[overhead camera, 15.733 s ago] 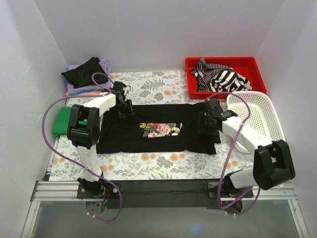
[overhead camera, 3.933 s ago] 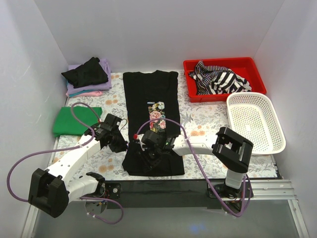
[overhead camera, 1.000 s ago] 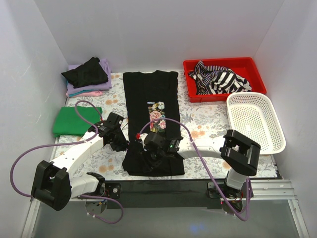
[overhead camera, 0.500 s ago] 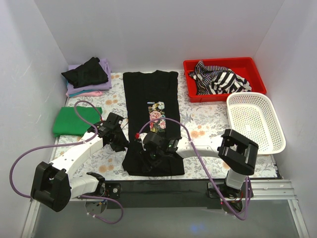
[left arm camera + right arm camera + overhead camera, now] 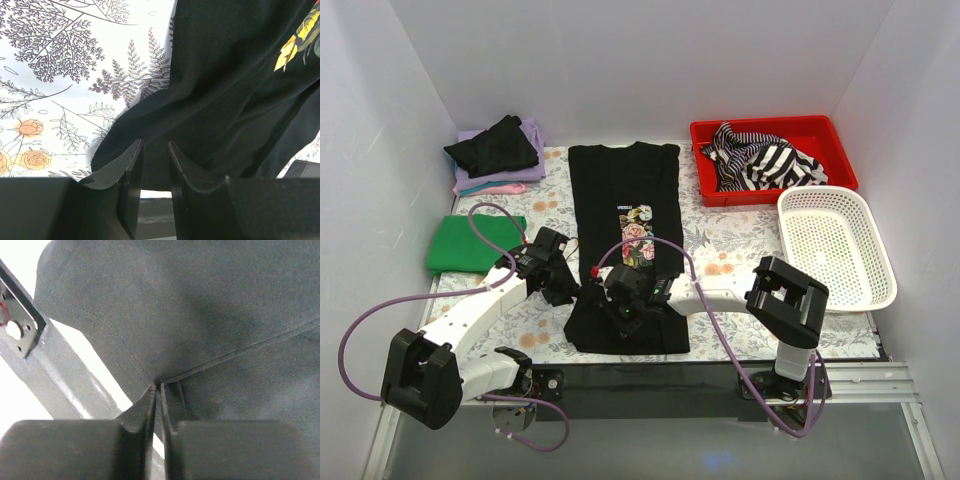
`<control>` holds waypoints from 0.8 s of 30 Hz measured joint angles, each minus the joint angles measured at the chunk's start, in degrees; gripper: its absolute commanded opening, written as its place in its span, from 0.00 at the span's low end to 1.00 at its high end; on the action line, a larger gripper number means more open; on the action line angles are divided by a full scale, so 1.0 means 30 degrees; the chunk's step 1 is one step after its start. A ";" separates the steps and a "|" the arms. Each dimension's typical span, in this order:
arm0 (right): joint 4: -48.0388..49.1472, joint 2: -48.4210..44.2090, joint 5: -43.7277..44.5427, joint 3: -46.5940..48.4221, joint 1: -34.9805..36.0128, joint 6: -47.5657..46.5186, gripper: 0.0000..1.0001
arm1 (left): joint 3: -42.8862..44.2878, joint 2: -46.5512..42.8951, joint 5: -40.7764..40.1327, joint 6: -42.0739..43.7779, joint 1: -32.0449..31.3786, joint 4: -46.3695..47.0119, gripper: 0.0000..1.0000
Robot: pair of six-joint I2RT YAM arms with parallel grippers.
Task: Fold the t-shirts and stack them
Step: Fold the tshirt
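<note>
The black t-shirt (image 5: 620,185) with a floral print (image 5: 637,228) lies folded into a long strip down the middle of the floral table covering. My right gripper (image 5: 623,305) sits low on its near end. In the right wrist view the jaws (image 5: 158,386) are shut on a fold of the black cloth (image 5: 200,300). My left gripper (image 5: 565,287) is at the strip's left edge. In the left wrist view its jaws (image 5: 155,145) stand a little apart over the black cloth's (image 5: 225,75) hem, pinching nothing that I can see.
A crumpled black shirt (image 5: 492,145) tops a lilac and pink pile (image 5: 532,130) at the back left, with a folded green shirt (image 5: 470,243) nearer. A red bin (image 5: 770,195) holds a striped shirt (image 5: 765,155). A white mesh basket (image 5: 835,245) stands right. The table's metal rail (image 5: 45,370) lies just beyond the hem.
My right gripper has closed on the black cloth and shifted a good way towards the shirt's left edge. The left gripper has stayed almost in place, its jaws still parted a little.
</note>
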 measured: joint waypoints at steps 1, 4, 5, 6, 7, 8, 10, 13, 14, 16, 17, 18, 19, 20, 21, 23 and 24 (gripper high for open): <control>-0.0007 0.0007 -0.0007 0.0000 0.0000 0.0007 0.01 | 0.0000 0.0000 0.0000 0.0000 0.0000 0.0000 0.25; -0.0007 -0.0109 -0.0058 -0.0036 0.0000 -0.0007 0.01 | 0.0000 0.0000 0.0000 0.0007 0.0000 0.0015 0.25; -0.0015 -0.0277 -0.0080 -0.0117 0.0000 -0.0022 0.01 | 0.0000 0.0000 0.0000 0.0007 0.0000 0.0044 0.25; -0.0058 -0.0503 -0.0117 -0.0197 0.0000 -0.0051 0.01 | 0.0000 0.0007 0.0000 0.0015 0.0000 0.0066 0.25; -0.0066 -0.0831 -0.0146 -0.0313 0.0000 -0.0066 0.01 | 0.0000 0.0022 0.0000 0.0015 0.0000 0.0066 0.25; -0.0109 -0.1209 -0.0189 -0.0452 0.0000 -0.0073 0.01 | 0.0000 0.0044 0.0007 0.0022 0.0000 0.0058 0.25; -0.0240 -0.2302 -0.0284 -0.0780 0.0000 -0.0073 0.01 | 0.0000 0.0109 0.0000 0.0073 0.0000 0.0058 0.25; -0.0393 -0.3832 -0.0488 -0.1326 0.0000 -0.0066 0.01 | 0.0000 0.0109 0.0000 0.0146 0.0000 0.0058 0.25; -0.0525 -0.4197 -0.0532 -0.1450 0.0000 -0.0051 0.02 | 0.0000 0.0109 0.0000 0.0153 0.0000 0.0058 0.25; -0.0605 -0.4430 -0.0699 -0.1632 0.0000 0.0080 0.37 | 0.0000 0.0109 0.0007 0.0153 0.0000 0.0058 0.25; -0.0627 -0.4350 -0.0765 -0.1683 0.0000 0.0109 0.44 | 0.0000 0.0109 0.0000 0.0153 0.0000 0.0058 0.25; -0.0670 -0.4197 -0.0831 -0.1712 0.0007 0.0087 0.52 | 0.0000 0.0109 0.0000 0.0153 0.0000 0.0058 0.25; -0.0663 -0.4000 -0.0860 -0.1727 0.0007 0.0095 0.53 | 0.0000 0.0109 0.0000 0.0153 0.0000 0.0066 0.25; -0.0648 -0.3759 -0.0852 -0.1727 0.0015 0.0058 0.54 | 0.0000 0.0124 -0.0007 0.0153 0.0000 0.0058 0.25; -0.0597 -0.3475 -0.0845 -0.1727 0.0015 0.0029 0.56 | 0.0000 0.0146 -0.0007 0.0153 0.0000 0.0066 0.25; -0.0532 -0.2907 -0.0816 -0.1698 0.0007 0.0044 0.56 | 0.0000 0.0233 -0.0007 0.0153 0.0000 0.0058 0.25; -0.0554 -0.2586 -0.0772 -0.1625 0.0007 0.0080 0.56 | 0.0000 0.0299 -0.0007 0.0153 0.0000 0.0058 0.25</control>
